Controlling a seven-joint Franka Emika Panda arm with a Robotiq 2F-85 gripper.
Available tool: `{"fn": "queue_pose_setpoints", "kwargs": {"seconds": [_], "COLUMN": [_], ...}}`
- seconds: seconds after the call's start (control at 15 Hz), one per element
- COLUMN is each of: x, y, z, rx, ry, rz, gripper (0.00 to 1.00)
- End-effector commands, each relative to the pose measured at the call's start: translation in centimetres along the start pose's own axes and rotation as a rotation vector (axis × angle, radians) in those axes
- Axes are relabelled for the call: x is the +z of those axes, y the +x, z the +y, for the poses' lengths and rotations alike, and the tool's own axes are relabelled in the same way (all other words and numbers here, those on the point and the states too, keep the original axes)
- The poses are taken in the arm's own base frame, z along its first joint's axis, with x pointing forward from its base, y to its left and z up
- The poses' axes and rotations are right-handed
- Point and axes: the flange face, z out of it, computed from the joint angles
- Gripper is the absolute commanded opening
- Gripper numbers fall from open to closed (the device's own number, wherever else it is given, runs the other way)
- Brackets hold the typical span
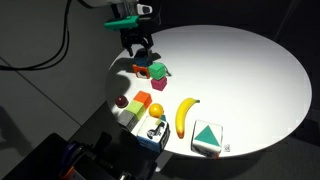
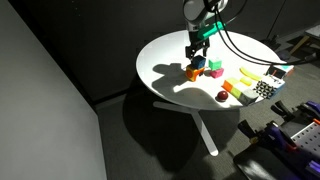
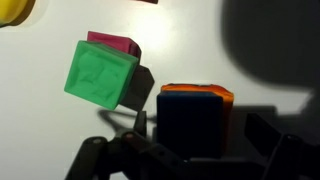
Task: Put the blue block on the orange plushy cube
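Gripper (image 1: pixel 138 47) poised directly above the cluster of small blocks near the edge of the white round table (image 1: pixel 240 70). In the wrist view its jaws stand wide, one on either side of the blue block (image 3: pixel 192 128) with a gap on each side, so nothing is held. The blue block appears to rest on the orange plushy cube (image 3: pixel 198 93), of which only a strip shows along the block's far edge. The dim light under the arm leaves the exact seating unclear. The green block (image 3: pixel 98 72) lies just beside the stack, tilted, with the pink block (image 3: pixel 112 41) beneath it. Judged step: placement, at or near release. The next move calls for a straight vertical retreat with the jaws kept spread, since a brush against the block, or any give in the soft base, could tip the stack toward the green block.
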Motion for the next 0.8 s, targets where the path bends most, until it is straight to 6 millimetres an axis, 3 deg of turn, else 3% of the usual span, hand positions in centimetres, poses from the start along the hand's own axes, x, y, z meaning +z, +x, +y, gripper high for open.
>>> {"fn": "queue_pose_setpoints", "kwargs": {"seconds": [0.0, 0.73], "x": [-1.8, -4.6], "y": [-1.1, -3.9], "z": [0.1, 0.4], "rx": [0.01, 0.03], "ry": [-0.018, -0.016], "rz": [-0.011, 0.013], "gripper": [1.0, 1.0]}}
